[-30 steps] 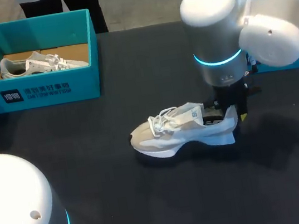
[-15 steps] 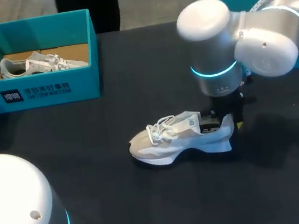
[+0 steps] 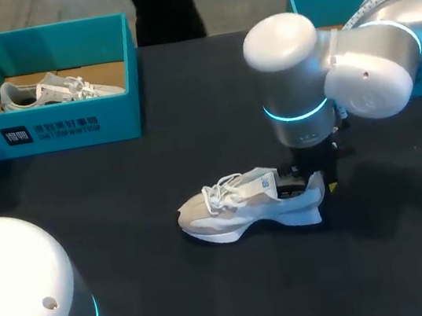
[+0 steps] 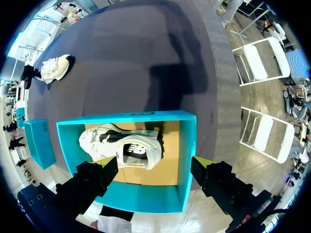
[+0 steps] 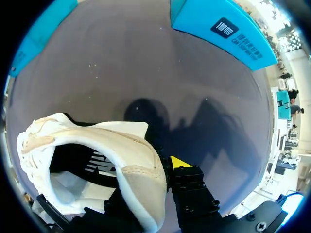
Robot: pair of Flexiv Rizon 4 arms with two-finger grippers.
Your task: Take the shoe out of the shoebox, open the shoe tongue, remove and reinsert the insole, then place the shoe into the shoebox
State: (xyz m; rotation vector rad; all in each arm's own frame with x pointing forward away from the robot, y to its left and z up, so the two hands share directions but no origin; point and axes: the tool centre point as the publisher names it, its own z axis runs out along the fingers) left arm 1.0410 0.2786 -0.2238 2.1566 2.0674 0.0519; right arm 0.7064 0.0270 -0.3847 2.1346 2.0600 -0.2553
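Dark label (image 3: 50, 131) on shoebox (image 3: 115, 77) front wall; characters illegible.

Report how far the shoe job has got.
Done: the shoe is out of any box and lies on the table. In hand: the right tool grips its heel wall, one finger inside and one outside. An insole shows inside; I cannot tell whether it has been out and back. Left at least: returning the shoe to a shoebox. The left tool hangs open above a second shoe.

dark table (image 3: 125, 218) carries a white shoe (image 3: 242, 209) at the right gripper (image 3: 315, 182), a teal shoebox (image 4: 146, 198) under the left gripper (image 4: 155, 166), and another teal box (image 3: 303, 5) beyond the right gripper.
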